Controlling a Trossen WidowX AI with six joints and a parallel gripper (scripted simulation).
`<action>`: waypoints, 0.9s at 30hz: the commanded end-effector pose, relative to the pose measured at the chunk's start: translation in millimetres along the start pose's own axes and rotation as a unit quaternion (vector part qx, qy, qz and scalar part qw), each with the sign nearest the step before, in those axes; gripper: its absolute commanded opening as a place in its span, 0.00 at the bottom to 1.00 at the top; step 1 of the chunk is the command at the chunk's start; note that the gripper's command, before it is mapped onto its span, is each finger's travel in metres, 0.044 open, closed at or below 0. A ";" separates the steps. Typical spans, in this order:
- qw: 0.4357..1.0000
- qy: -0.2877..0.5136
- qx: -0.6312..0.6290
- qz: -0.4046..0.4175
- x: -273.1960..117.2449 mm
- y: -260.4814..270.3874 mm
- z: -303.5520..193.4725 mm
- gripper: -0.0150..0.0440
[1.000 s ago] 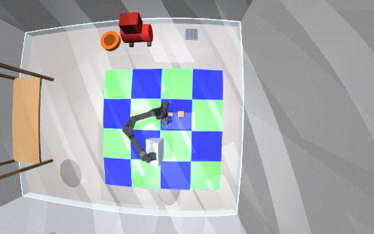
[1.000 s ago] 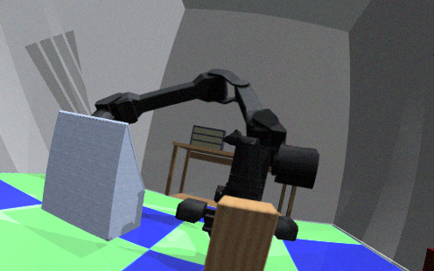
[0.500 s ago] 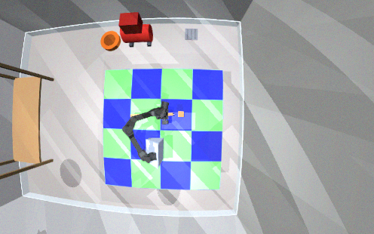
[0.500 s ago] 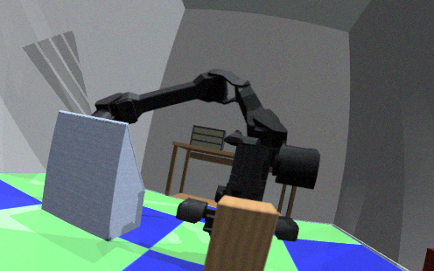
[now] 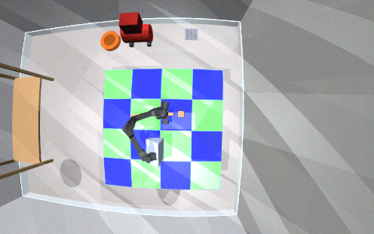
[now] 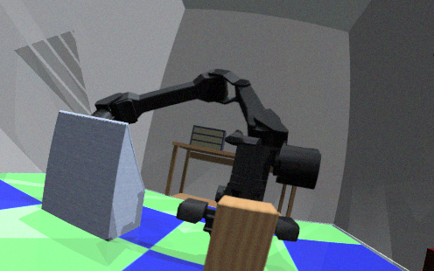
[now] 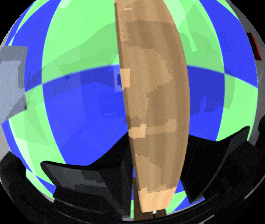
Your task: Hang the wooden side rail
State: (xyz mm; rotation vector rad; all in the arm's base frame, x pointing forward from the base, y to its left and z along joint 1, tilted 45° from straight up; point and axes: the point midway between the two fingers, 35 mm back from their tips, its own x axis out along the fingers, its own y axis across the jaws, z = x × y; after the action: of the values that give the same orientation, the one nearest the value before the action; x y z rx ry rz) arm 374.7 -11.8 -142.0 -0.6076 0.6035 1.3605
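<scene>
The wooden post (image 5: 181, 114) (image 6: 242, 238) stands upright; its slot and pins do not show. My gripper (image 5: 165, 113) (image 6: 240, 218) (image 7: 147, 133) is shut on the wooden rail (image 5: 170, 114) (image 7: 155, 80), with one finger on each side of it. In the overhead view the rail runs left to right under the arm, its near end pointing at the post across a small gap. Tiny dark marks at that end look like the hooks, too small to make out. The rail's far end shows left of the gripper; whether it touches the table cannot be told. The post hides the rail in the exterior view.
A grey-white wedge-shaped block (image 5: 154, 149) (image 6: 86, 175) (image 7: 8, 85) stands beside the arm's base. A red machine (image 5: 137, 33), an orange ring (image 5: 102, 41) and a small grey grate (image 5: 191, 34) lie beyond the checkered mat (image 5: 207, 84). A wooden table (image 5: 26, 121) stands far left.
</scene>
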 end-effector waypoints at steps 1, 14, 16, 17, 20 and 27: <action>1.000 0.003 0.002 -0.009 -7.0 -4.3 -4.9 0.25; 1.000 0.003 0.002 -0.009 -5.9 -3.5 -6.3 0.25; 1.000 0.003 0.002 -0.009 -5.7 -3.3 -6.5 0.25; 1.000 0.003 0.002 -0.009 -5.6 -3.2 -6.6 0.25; 1.000 0.003 0.002 -0.009 -5.3 -2.9 -6.9 0.25; 1.000 0.003 0.002 -0.009 -4.5 -2.1 -7.7 0.25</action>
State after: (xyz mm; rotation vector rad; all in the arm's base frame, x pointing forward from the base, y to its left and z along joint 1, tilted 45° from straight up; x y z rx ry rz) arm 375.6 -14.0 -143.8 -0.6108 0.6015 1.3567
